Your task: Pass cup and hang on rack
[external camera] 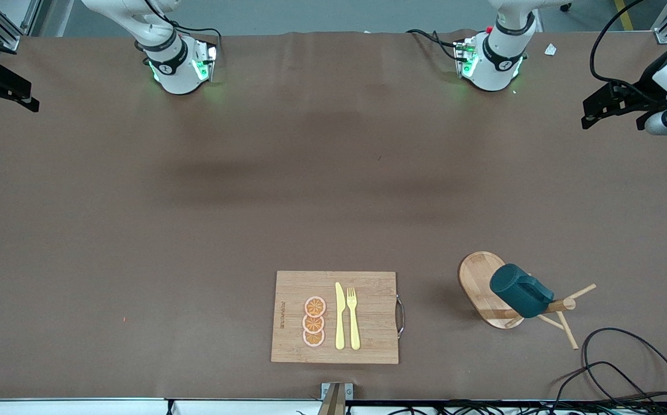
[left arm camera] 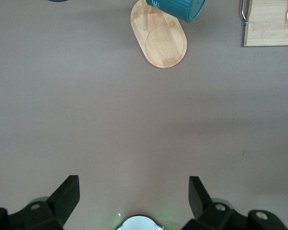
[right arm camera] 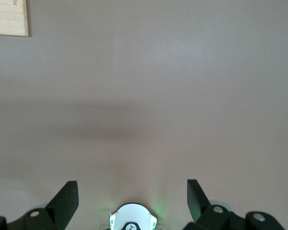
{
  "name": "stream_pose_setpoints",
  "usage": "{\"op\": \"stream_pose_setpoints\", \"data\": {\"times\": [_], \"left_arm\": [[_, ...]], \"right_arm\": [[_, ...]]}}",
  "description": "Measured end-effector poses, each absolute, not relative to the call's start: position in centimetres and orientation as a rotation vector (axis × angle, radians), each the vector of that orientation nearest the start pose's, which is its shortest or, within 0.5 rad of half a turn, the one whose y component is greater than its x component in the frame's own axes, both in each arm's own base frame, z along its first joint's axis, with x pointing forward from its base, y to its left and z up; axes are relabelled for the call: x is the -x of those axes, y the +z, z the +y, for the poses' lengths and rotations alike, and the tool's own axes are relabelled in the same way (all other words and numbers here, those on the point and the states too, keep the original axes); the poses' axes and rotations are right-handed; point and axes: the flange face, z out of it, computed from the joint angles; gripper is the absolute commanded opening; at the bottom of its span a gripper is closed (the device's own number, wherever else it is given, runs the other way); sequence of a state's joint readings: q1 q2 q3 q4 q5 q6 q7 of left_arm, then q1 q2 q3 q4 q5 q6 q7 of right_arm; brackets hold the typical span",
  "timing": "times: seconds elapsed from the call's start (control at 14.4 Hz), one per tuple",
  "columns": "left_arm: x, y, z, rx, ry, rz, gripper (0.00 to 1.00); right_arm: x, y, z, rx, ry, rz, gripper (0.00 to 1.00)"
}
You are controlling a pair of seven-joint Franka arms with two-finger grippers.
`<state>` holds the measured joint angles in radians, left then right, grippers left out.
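Here we count one cup (external camera: 521, 297) hung on one rack (external camera: 481, 278) beside the board (external camera: 335, 317), with three orange slices (external camera: 314, 321). Both waiting grippers, left (left arm camera: 133, 195) and right (right arm camera: 132, 195), gape wide, empty, over bare table (external camera: 252, 190).

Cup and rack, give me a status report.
Left gripper and right gripper open, empty, both arms waiting above bare table. Cup hanging on rack. Nothing in the way.
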<state>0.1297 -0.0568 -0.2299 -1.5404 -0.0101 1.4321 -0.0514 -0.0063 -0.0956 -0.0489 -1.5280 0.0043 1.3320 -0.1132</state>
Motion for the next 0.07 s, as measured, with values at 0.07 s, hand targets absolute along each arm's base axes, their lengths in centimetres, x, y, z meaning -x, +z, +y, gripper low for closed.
{"op": "stream_pose_setpoints", "data": {"times": [0.07], "left_arm": [[-51.95,65.79,-5.74,3.133,0.078,0.077,1.00]], "right_arm": [[-49.70,67.48,-2.84,3.119,0.155,-0.093,1.00]]}}
